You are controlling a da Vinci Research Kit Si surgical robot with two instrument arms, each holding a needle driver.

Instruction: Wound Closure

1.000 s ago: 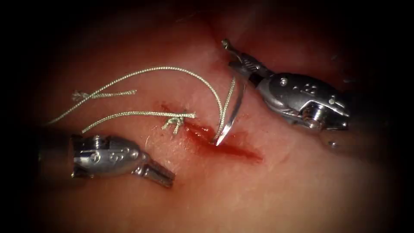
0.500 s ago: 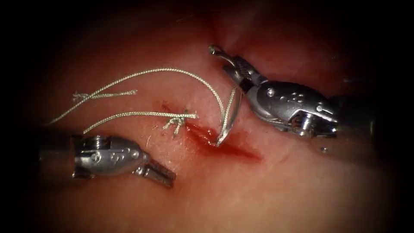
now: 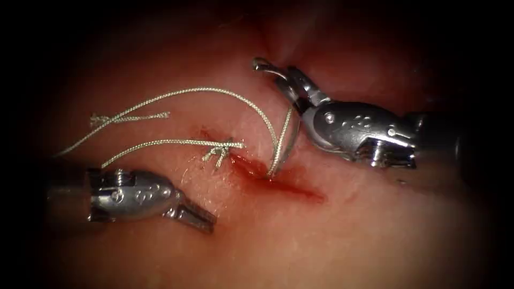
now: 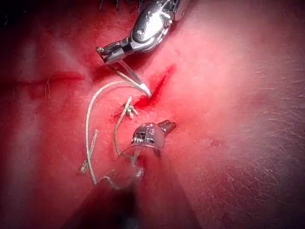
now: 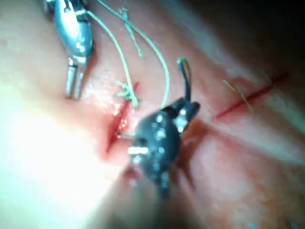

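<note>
The cut (image 3: 278,179) runs slantwise across the tissue (image 3: 321,241), wet with red fluid. My right tool (image 3: 289,80) is shut on the curved needle (image 3: 286,134) near its tail end. The needle arcs down from the cut's right side and its tip is sunk in the tissue at the cut's edge. Thread (image 3: 214,89) arches from the far left over to the cut beside the needle. A tied knot (image 3: 218,150) sits at the cut's upper left end. My left tool (image 3: 198,217) lies left of the cut, slightly open, holding nothing. In the left wrist view the needle (image 4: 136,81) reaches the cut (image 4: 159,81).
Cut ends of thread (image 3: 134,116) lie on the tissue at the left, above the left tool's body (image 3: 134,195). A second, stitched cut (image 5: 252,95) appears in the right wrist view beyond the right tool (image 5: 159,138).
The right tool has shifted left and rolled, swinging the needle's tail leftward. The needle's tip, bare above the cut before, has gone into the tissue. The left tool stayed put.
</note>
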